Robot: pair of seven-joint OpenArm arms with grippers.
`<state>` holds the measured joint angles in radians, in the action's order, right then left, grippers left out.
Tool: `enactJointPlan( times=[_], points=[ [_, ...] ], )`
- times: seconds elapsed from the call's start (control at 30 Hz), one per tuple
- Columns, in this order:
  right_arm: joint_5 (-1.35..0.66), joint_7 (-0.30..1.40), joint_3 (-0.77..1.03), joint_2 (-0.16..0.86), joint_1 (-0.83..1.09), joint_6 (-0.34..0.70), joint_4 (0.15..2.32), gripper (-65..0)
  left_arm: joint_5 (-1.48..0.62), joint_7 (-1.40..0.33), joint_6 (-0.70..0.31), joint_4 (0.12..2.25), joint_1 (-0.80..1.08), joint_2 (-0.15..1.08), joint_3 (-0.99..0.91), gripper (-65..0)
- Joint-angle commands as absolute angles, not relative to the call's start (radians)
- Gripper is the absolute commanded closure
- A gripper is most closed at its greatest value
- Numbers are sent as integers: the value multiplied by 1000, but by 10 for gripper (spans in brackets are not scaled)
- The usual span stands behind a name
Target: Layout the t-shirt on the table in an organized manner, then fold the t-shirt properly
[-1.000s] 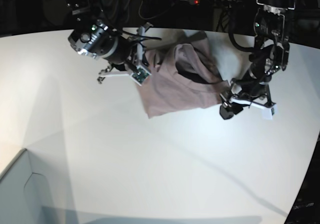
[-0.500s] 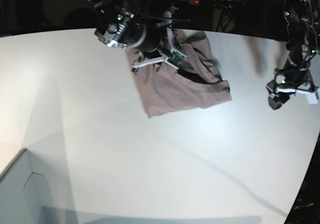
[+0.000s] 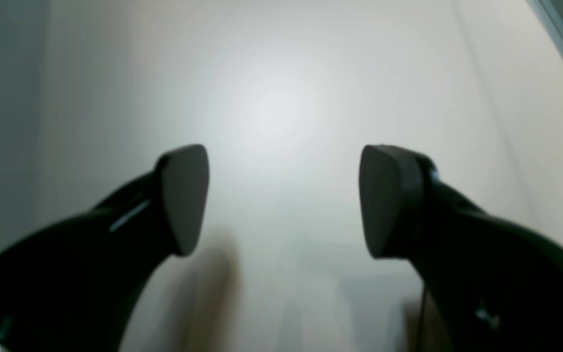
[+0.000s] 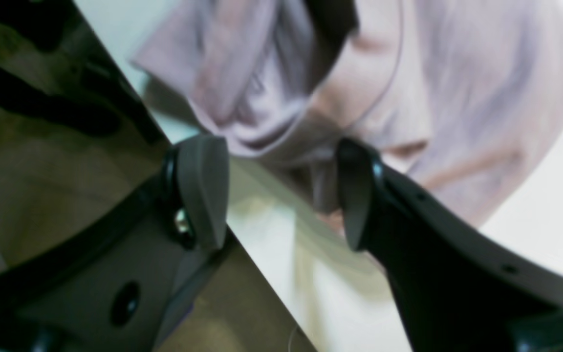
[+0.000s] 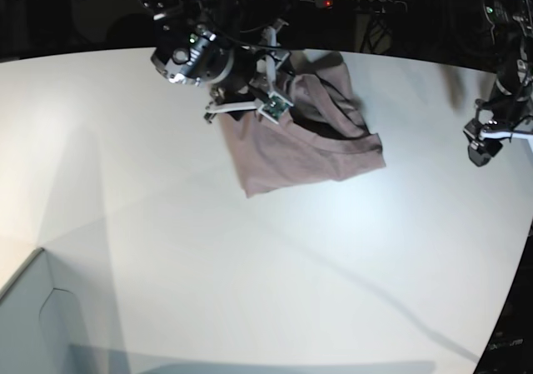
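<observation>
We are hovering the released right end effector [image 4: 281, 195] over the bunched t-shirt [image 5: 308, 137], needing to pinch one layer at its edge, while the left end effector [image 3: 281, 200] is hanging released over bare table [image 5: 250, 266].

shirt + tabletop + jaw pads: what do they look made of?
t-shirt: soft mauve-pink knit cloth, matte; it creases and bunches in folds at the far end.
table: smooth white hard top, probably laminate or painted board; a soft glare patch suggests low sheen.
Right gripper pads: grey and matte, rubbery-looking, on black hard shells, likely plastic. Blur leaves texture open.
</observation>
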<state>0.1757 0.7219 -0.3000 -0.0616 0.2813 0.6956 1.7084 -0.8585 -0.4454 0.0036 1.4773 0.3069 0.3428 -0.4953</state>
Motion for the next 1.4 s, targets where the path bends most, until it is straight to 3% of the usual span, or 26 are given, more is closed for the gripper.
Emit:
enactJointPlan(
  times=[0.0,0.53,0.67,1.07,1.37],
  points=[
    [154,699,-308,-70,277,698,1724,-356,-868,-424,-5,1494,305,357,-501,-464],
    [153,697,-312,-107,219,698,1606,-352,-868,-424,-5,1486,303,357,-501,-464],
    [153,694,-312,-107,205,698,1575,-292,-868,-424,-5,1486,305,357,-504,-465],
    [153,694,-305,-124,173,698,1523,-1,-868,-424,-5,1486,305,357,-504,-464],
    [153,697,-421,-127,252,698,1647,0,-868,-424,-5,1484,306,357,-507,-464]
  ],
)
